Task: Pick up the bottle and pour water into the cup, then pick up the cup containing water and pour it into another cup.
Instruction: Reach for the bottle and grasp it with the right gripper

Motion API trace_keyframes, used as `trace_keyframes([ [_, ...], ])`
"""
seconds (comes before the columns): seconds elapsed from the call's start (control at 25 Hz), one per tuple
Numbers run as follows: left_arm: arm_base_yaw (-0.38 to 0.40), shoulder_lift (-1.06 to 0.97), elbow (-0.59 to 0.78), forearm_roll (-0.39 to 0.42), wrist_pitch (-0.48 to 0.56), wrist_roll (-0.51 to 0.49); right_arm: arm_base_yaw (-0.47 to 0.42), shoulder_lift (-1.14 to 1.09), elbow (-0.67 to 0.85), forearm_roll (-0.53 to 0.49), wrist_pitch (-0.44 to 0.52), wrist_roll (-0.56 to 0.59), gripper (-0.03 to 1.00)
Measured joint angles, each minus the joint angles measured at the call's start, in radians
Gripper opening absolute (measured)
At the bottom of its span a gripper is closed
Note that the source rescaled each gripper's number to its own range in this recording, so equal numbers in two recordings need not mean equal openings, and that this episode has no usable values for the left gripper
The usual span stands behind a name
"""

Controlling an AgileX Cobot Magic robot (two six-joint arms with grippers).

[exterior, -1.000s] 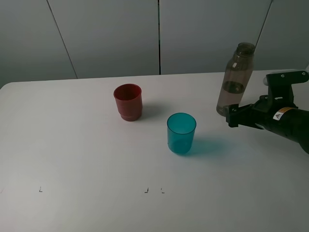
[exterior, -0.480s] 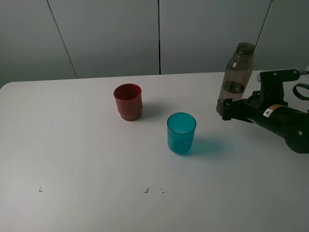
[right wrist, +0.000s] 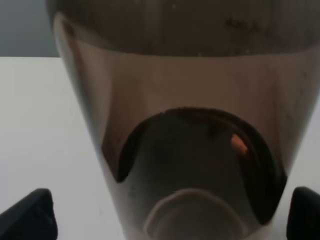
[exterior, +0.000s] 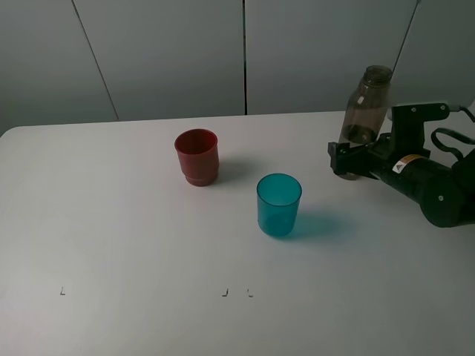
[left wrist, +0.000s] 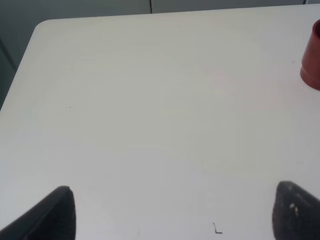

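the bottle (exterior: 367, 102) is slim, smoky, translucent plastic, narrow-necked.

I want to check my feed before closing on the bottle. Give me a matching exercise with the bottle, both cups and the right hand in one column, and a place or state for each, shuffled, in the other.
Column one:
1. bottle
2. teal cup
3. red cup
4. right hand

Column two:
A. opaque, farthest left of the three vessels
B. open, a finger on either side of the bottle's lower part
C. translucent, stands between the other two vessels, nearest the front in the high view
D. tallest, smoky, farthest right

Pairs: 1-D, 2-C, 3-A, 4-B
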Motion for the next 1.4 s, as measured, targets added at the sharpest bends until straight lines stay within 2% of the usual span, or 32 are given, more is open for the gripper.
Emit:
trace_keyframes([
  [0.52,0.000,0.000,0.000,0.000,0.000,0.000,0.000,0.035,-0.033,0.025,-0.076,0.008,1.00],
  [1.4,0.000,0.000,0.000,0.000,0.000,0.000,0.000,0.090,-0.114,0.023,-0.086,0.022,1.00],
])
